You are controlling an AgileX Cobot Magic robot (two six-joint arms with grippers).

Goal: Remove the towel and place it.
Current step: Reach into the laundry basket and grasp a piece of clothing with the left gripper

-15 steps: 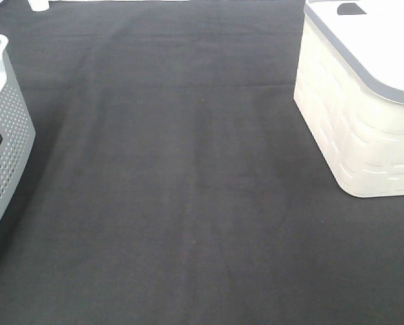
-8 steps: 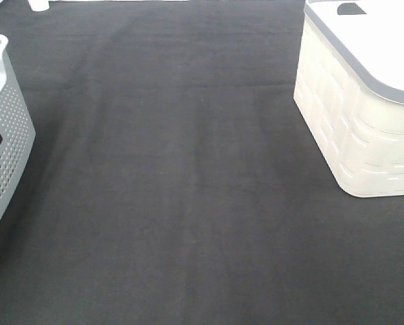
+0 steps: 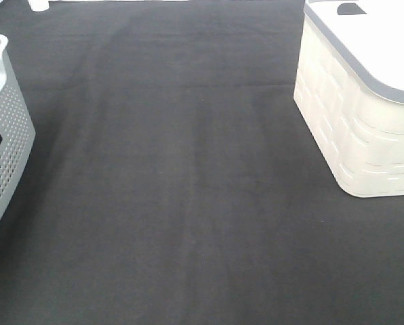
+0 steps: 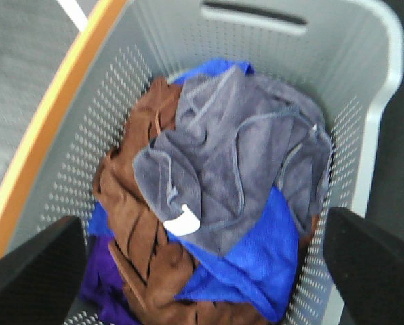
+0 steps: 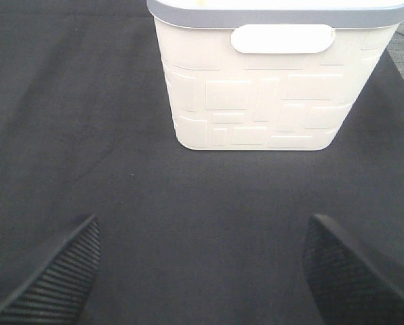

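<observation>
Towel (image 4: 236, 156) crowns brown cloth (image 4: 137, 223) and blue cloth (image 4: 256, 254) in grey basket (image 4: 168, 40); left gripper (image 4: 202, 257) and right gripper (image 5: 202, 257) gape.

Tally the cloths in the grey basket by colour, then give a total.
Grey towel: 1
Brown cloth: 1
Blue cloth: 1, as far as shows
Purple cloth: 1
Total: 4

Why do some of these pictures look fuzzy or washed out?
Exterior high view: the cream bin glares almost white on top; the black table covering is evenly lit. Left wrist view: slightly soft throughout, though the towel in the grey basket is recognisable. Right wrist view: the cream bin is sharp, but the end effector fingers up close are dark and partly cropped.
</observation>
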